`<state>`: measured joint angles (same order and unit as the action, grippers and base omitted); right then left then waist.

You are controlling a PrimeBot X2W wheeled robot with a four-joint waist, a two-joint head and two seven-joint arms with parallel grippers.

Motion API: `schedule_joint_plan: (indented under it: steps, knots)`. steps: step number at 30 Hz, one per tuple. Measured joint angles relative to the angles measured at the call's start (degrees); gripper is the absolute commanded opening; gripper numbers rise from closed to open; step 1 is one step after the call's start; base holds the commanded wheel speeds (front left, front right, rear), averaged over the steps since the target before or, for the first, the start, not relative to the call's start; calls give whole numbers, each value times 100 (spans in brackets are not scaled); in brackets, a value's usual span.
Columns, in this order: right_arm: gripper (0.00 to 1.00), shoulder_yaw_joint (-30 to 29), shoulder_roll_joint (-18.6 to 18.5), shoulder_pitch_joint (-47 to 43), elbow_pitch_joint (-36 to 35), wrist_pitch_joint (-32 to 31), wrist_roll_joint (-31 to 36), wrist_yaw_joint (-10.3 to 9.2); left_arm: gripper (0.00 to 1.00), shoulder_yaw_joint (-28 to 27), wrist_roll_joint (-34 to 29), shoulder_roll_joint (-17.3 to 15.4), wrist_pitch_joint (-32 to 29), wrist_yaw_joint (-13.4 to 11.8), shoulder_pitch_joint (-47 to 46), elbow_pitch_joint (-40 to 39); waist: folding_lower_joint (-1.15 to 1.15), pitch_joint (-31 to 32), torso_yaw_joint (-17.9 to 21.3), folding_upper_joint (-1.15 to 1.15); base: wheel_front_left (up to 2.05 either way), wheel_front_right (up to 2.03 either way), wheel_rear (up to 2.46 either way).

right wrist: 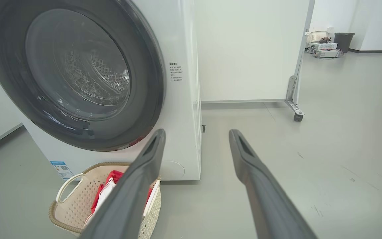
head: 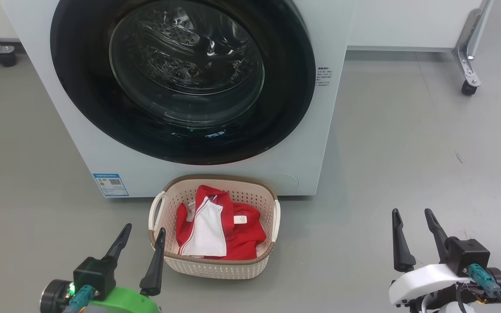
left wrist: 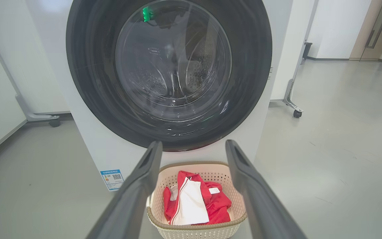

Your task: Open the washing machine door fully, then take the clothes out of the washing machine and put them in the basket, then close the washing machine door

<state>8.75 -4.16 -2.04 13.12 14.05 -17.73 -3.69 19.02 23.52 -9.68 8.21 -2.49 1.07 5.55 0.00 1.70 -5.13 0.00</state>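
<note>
Basket (head: 215, 267) beside left end effector (head: 145, 228)

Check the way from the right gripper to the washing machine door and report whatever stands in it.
Nothing visible does. Bare floor lies between the open right gripper and the shut door. The basket with the red clothes stands on the floor below the door, off to that gripper's left.
</note>
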Motion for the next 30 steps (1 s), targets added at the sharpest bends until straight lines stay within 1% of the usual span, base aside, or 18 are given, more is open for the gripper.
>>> schedule_joint_plan:
  steps: [7,9,27,28,30]
  knots:
    - [100,0,-1,-101,-178,-66,0,-11,100,7,0,0,-16,-12,4,-47,0,1,-1,0,0,0,0]
    - [100,0,-1,-108,-222,-70,0,-51,100,8,0,-1,-16,-24,5,-52,0,-1,-3,0,0,0,0]
    - [100,22,-33,-265,-555,-266,33,-58,100,8,0,-5,-92,-75,14,-120,0,-11,-15,0,0,0,0]
    - [0,23,-29,-285,-547,-264,31,-52,0,10,0,-1,-91,-75,15,-99,0,-13,-13,0,0,0,0]
    - [0,33,10,-347,-419,-265,31,-51,0,44,0,35,-105,-75,41,32,0,-13,-14,0,0,0,0]
